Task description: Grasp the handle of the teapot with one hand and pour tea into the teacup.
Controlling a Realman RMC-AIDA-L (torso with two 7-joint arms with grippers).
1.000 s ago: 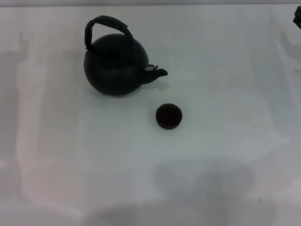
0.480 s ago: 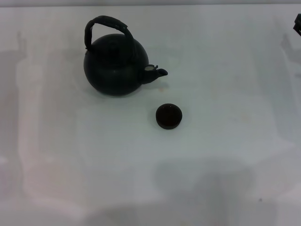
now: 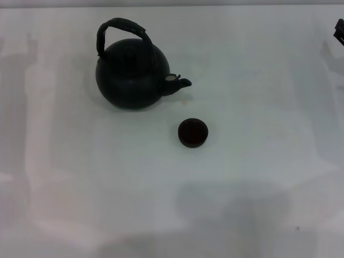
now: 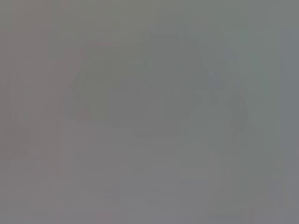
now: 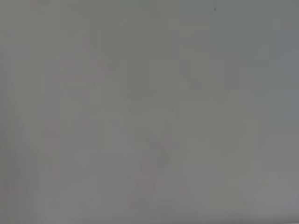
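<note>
The desk is plain white. My pot stands at the back left, its handle arching over it and its spout aimed right. The cup sits near, in front of the spout, not touching.

A dark bit of my right claw peeks in at the far right edge; I cannot tell if it is spread. My left claw is out of sight.

I worry a crooked grab could tip the pot, or a fast pour could miss the little cup.

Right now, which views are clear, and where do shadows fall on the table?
Head view: sharp; the teapot and the teacup stand apart on the white table, with soft grey shadows near the front edge and sides. Left wrist view: only a faint grey haze. Right wrist view: blank grey, nothing recognisable.
</note>
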